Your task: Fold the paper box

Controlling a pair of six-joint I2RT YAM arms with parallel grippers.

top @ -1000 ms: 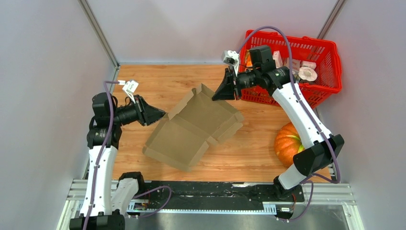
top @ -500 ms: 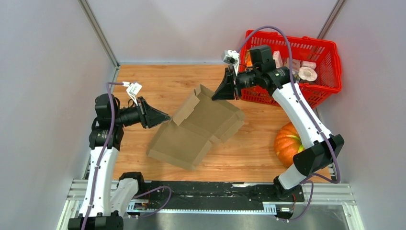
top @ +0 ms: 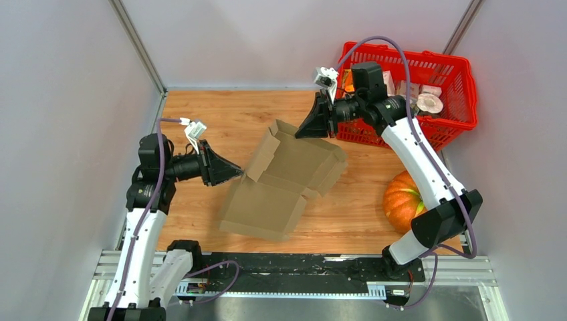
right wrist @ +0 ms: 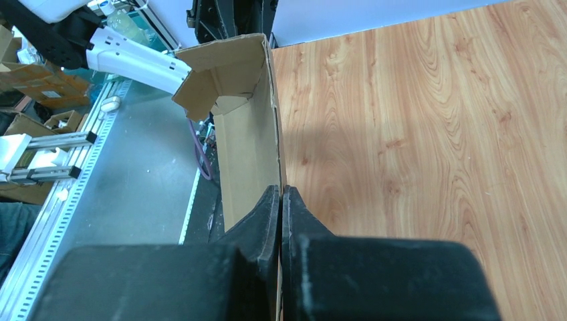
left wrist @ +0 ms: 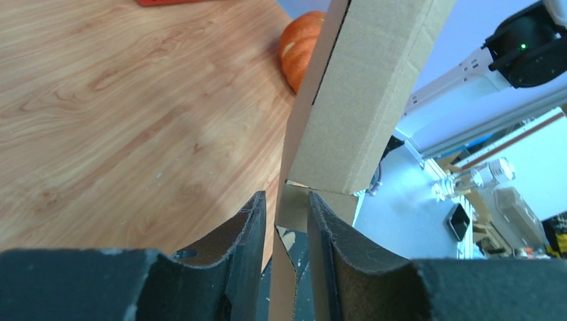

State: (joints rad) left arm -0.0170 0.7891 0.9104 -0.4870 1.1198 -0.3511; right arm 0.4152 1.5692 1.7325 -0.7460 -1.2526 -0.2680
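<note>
The paper box (top: 284, 180) is brown cardboard, half unfolded in the air above the wooden table, with its flaps raised. My right gripper (top: 302, 128) is shut on the edge of the box's far flap and holds it up. In the right wrist view the cardboard wall (right wrist: 247, 147) runs straight into the closed fingers (right wrist: 281, 190). My left gripper (top: 237, 172) is at the box's left edge. In the left wrist view its fingers (left wrist: 286, 200) stand slightly apart, with a thin cardboard edge between them and a gap on each side. A folded panel (left wrist: 364, 93) rises beyond them.
A red basket (top: 461, 100) with several small packages stands at the back right, just behind my right wrist. An orange pumpkin (top: 403, 199) sits at the right, near the right arm, and shows in the left wrist view (left wrist: 304, 40). The metal rail (top: 301, 274) runs along the near edge.
My left gripper moved right and slightly toward the near edge, and the box's left and near parts shifted right with it. My right gripper stayed almost still, shut on the far flap.
</note>
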